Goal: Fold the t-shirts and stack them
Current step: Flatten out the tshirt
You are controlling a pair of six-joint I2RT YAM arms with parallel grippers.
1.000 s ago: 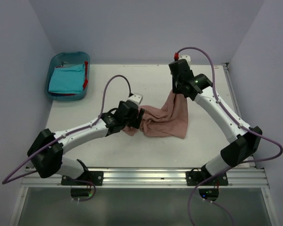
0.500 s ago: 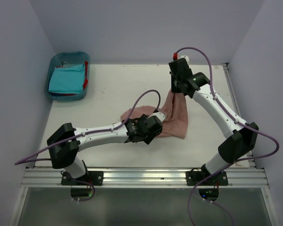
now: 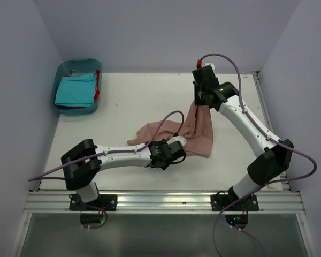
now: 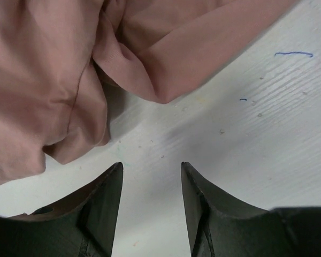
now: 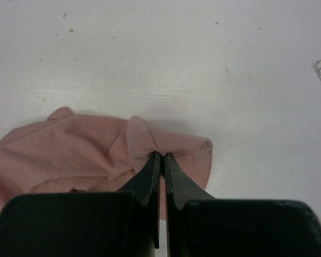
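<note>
**Pink tee crumpled, folding barely begun**

Nearest the bases: black two-finger left gripper point(image 3: 168, 152), low over the flat white table point(image 3: 123, 96). Fingers parted, only bare tabletop between them, nothing held. Poised just beside the near hem of the crumpled dusty-pink cloth t-shirt point(image 3: 195, 134).

Mid-table: that t-shirt in a rumpled heap, creased and doubled over itself. No flat panel, no clean fold line, sleeves impossible to tell apart.

Farther back: black two-finger right gripper point(image 3: 201, 101), pinched tight on a small tuck of the pink cloth, one edge of the garment held up off the table, the rest trailing down to the surface.

Far left corner: oval blue plastic bin point(image 3: 61, 72), holding a flat, squared-off turquoise cloth t-shirt point(image 3: 75, 90) on top and a sliver of red cloth point(image 3: 98, 90) at the right rim, probably the red tee.

Progress, as a judgement: early. Pink tee yet to be spread, smoothed, folded and stacked. Turquoise one apparently folded already. Cannot tell whether the bin's contents count as a finished pile or as shirts awaiting their turn. No stack on the table.
</note>
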